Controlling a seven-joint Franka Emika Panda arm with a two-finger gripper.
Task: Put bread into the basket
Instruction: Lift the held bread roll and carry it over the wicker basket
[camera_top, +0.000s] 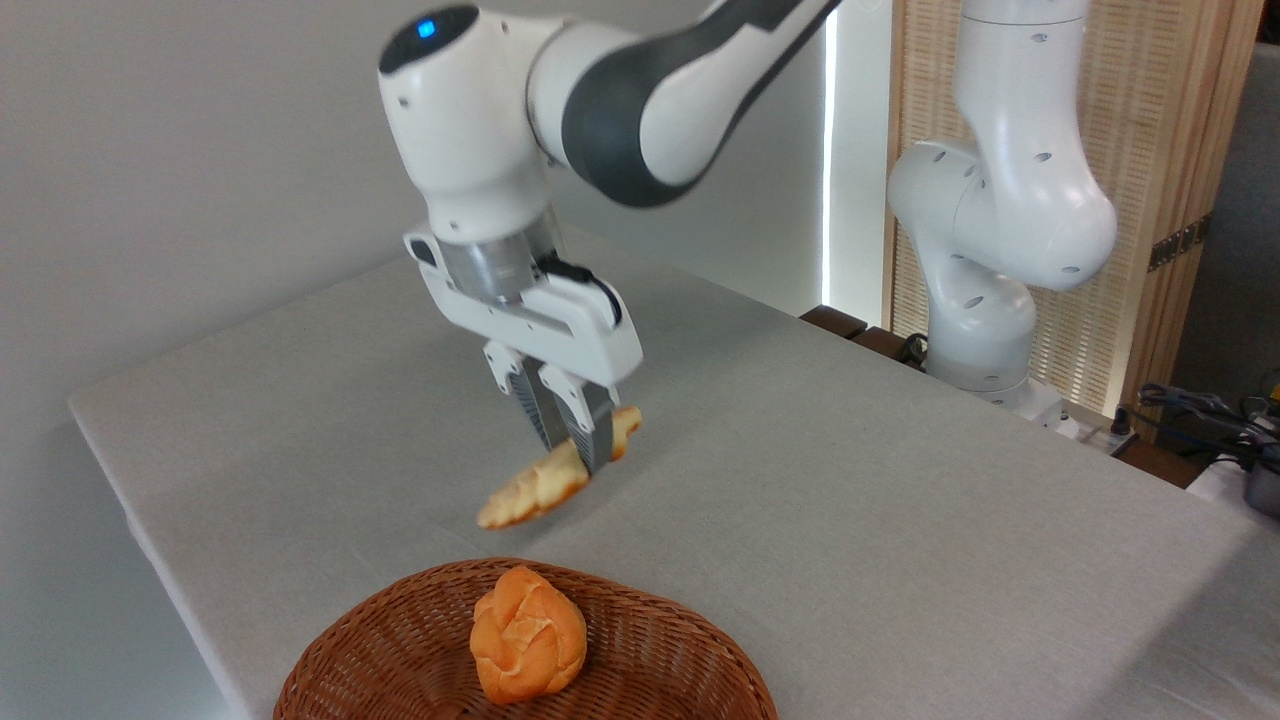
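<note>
The bread (528, 490), a long pale golden ridged loaf with pointed ends, hangs tilted above the table, its left end lower. My gripper (575, 455) is shut nearer its right end, the two fingers pointing down from the white hand. Below and toward the front edge lies the basket (400, 650), a shallow oval of reddish-brown wicker, partly cut off by the bottom of the picture. The loaf is above and just behind the basket's far rim, apart from it.
A rounder orange knotted bun (527, 632) lies in the basket's middle. The grey cloth-covered table (850, 500) stretches to the right and back. The arm's white base (985, 300) stands at the table's far right edge, with cables beyond it.
</note>
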